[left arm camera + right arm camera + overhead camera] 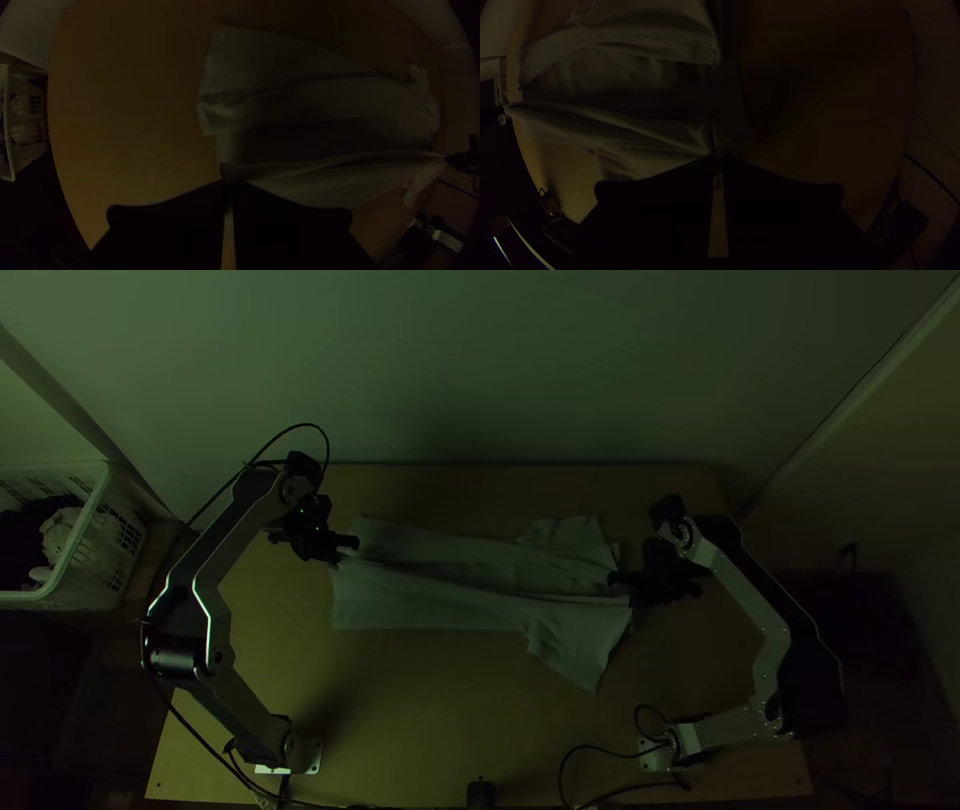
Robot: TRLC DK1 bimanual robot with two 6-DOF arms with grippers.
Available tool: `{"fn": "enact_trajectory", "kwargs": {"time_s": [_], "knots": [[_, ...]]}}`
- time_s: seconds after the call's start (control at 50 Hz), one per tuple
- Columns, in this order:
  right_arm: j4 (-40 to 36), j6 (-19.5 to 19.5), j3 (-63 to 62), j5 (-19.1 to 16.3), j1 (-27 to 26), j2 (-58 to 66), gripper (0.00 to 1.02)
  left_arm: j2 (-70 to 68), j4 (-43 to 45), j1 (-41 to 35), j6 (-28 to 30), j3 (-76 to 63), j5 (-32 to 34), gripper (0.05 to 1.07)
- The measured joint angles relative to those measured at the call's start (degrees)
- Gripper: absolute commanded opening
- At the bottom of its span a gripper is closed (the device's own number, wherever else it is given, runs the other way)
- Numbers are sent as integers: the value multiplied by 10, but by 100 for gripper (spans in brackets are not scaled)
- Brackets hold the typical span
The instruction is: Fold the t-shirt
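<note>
In the top view the pale t-shirt [450, 605] lies lengthwise across the table, hem at left, sleeves at right, with long creases and a raised fold along it. My left gripper [350, 547] is at the hem end and my right gripper [616, 579] at the collar end. In the left wrist view my left gripper [229, 184] is shut on a pinch of the shirt's [320, 120] hem end. The right wrist view has my right gripper [718, 160] shut on cloth at the other end of the shirt [630, 125]; a ridge stretches between the two.
The wooden table [430, 720] shows bare wood in front of the shirt. A white basket [85, 540] with cloth inside stands beyond the table's left side. Black cables [590, 750] run along the near edge, close to a small dark object [480, 794].
</note>
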Motion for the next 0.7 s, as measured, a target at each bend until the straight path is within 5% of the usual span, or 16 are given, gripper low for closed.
{"fn": "enact_trajectory", "kwargs": {"time_s": [0.7], "knots": [[10,-2,231,0,-31,221,3,200,-34,0,6,253,0,8]]}}
